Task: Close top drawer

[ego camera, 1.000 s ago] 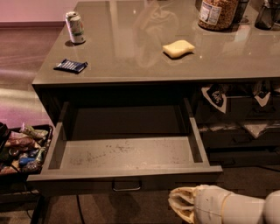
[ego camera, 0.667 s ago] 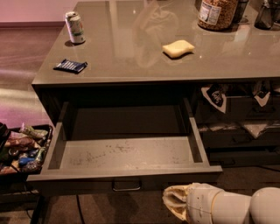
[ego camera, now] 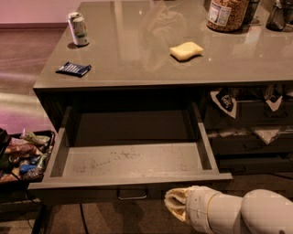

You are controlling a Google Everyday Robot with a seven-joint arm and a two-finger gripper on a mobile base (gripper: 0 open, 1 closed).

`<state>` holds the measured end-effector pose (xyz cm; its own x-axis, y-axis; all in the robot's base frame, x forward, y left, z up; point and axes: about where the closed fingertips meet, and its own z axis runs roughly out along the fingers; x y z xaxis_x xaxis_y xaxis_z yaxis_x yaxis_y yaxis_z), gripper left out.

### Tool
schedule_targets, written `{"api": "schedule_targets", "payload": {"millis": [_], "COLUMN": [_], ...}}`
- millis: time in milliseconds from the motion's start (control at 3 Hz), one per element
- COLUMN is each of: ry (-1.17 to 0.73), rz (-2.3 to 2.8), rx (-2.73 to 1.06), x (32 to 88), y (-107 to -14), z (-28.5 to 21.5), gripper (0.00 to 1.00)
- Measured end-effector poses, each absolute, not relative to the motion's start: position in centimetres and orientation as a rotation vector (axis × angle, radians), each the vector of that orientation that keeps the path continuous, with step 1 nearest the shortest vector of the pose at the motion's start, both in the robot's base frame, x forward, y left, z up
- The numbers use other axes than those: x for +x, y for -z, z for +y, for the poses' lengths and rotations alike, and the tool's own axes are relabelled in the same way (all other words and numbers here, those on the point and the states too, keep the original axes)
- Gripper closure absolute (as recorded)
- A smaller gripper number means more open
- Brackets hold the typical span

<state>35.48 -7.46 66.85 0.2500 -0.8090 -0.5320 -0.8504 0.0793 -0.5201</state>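
The top drawer is pulled wide open under the grey counter. Its scuffed, speckled floor is bare. Its front edge runs along the bottom of the view, with the small metal bar handle at its middle. My gripper, with pale yellowish fingertips on a white arm, is low at the bottom right. It sits just in front of the drawer front, a little right of the handle and just below its level. It holds nothing that I can see.
On the counter are a soda can, a dark blue packet, a yellow sponge and a jar. Drawers with cloths and papers sticking out are at right. A bin of snacks stands at left.
My gripper has moved a little to the left along the drawer front, towards the handle. The drawer has not moved.
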Motion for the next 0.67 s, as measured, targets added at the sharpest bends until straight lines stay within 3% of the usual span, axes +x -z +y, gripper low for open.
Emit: {"api": "schedule_targets", "payload": {"millis": [667], "ry": [0.065], "rz": [1.589], "rx": [-1.649], "x": [36.0], "y": [-62.8], "z": [-7.4], "gripper": [1.00]}}
